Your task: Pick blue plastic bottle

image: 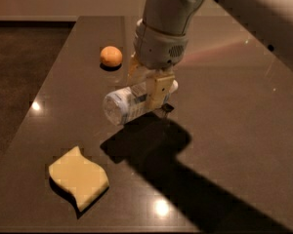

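Clear plastic with a pale blue-and-white label: that is the bottle [128, 104], clamped in my claw [147, 88]. My two tan fingers [160, 87] are closed on it across the middle, one on the near side and one on the far side, and it lies roughly level between them. Its ribbed base points left and toward the camera, and its white cap pokes out on the right, just past my near finger. The bottle hangs above the dark glossy table [234, 130], not touching it. Its shadow, joined with mine, falls apart from it on the surface below and to the right.

My claw sits over the middle of the table, under the thick grey wrist of my arm [163, 23], which comes down from the top of the view.

An orange [111, 56] rests on the table behind and to the left of the bottle, near it but apart. A yellow sponge [79, 178] with wavy edges lies flat near the front left edge, well apart from the bottle and from my claw.
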Robot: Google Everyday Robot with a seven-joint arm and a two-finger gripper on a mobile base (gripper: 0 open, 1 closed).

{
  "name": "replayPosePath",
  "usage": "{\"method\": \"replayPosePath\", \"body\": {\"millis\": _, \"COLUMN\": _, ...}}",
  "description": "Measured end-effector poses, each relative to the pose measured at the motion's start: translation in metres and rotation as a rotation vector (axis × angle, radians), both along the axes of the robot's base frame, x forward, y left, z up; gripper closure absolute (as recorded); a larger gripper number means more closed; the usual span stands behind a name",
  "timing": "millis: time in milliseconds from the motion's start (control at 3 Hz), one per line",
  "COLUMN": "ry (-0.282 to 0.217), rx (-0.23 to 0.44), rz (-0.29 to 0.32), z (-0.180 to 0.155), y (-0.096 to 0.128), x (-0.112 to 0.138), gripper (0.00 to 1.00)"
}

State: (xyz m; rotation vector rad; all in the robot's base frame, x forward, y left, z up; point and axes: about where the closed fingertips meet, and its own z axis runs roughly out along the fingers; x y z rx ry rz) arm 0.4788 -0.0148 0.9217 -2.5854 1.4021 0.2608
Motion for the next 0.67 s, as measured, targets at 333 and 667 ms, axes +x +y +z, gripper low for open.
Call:
{"method": "replayPosePath", "body": {"millis": 333, "ry": -0.047, "rx": 0.08, "rz": -0.027, "z": 0.0241, "y": 0.011, "x": 0.0164, "gripper": 1.0}}
{"method": "replayPosePath", "body": {"millis": 667, "ry": -0.06, "rx": 0.091, "rz": -0.03, "z": 0.025, "y": 0.0146, "x": 0.0197, "gripper": 1.0}}
